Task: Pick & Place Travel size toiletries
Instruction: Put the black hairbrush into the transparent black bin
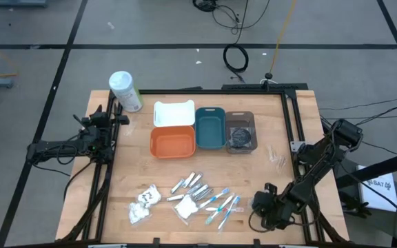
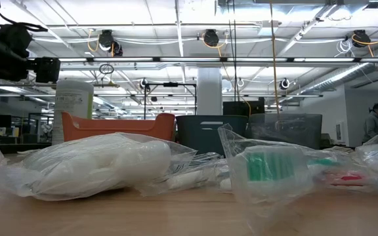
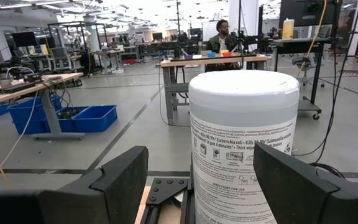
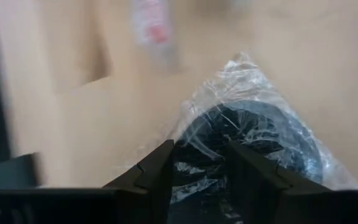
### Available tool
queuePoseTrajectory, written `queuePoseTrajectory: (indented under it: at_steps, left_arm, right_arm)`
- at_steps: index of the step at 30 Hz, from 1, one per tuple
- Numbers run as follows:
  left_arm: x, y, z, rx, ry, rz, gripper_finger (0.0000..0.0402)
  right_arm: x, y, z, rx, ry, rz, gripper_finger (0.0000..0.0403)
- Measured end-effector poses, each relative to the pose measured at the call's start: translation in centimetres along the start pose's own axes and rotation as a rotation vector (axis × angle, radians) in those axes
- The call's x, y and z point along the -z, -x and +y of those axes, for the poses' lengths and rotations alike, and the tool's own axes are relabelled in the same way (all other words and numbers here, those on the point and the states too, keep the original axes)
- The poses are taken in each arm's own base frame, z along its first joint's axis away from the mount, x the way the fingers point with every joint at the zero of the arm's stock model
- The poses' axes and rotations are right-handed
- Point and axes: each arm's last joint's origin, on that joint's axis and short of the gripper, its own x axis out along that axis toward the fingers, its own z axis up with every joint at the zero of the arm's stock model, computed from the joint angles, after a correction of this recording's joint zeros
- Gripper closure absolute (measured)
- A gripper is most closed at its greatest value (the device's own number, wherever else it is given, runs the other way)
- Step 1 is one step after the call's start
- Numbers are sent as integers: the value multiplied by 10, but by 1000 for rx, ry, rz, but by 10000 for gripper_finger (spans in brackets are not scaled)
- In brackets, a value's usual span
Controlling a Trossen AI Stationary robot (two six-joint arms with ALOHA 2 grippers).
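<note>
- The wooden table (image 1: 267, 117) carries everything, with an arm at each side.
- The right gripper (image 1: 266, 201) hangs low over the table's near right corner, just right of the toothbrushes; its fingers (image 4: 157, 171) are closing on a dark round packet (image 4: 247, 146) in clear wrap.
- The left gripper (image 1: 114, 118) waits at the far left edge, fingers (image 3: 120, 177) spread wide apart and holding nothing, with the white bottle (image 1: 125, 90) right ahead of it.
- Four trays sit in the middle: orange (image 1: 173, 142), white (image 1: 174, 113), teal (image 1: 210, 127) and grey (image 1: 240, 131), the grey one holding something dark.
- The other toiletries lie near the front edge: white packets (image 1: 143, 204) on the left, small tubes (image 1: 190, 184) in the middle, blue-and-white toothbrushes (image 1: 222, 205) on the right.
</note>
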Motion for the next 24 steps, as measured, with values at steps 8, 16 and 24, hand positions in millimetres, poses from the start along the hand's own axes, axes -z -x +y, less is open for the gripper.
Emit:
queuePoseTrajectory:
  at_steps: [8, 16, 24]
  left_arm:
    - [0, 0, 0, 0, 0, 0, 117]
    - [0, 0, 0, 0, 0, 0, 117]
    - [0, 0, 0, 0, 0, 0, 117]
  right_arm:
    - [-14, 0, -21, 156, 20, -10, 290]
    - [-23, -2, -32, 202, -22, 25, 311]
    - [-27, -3, -30, 170, -21, 12, 393]
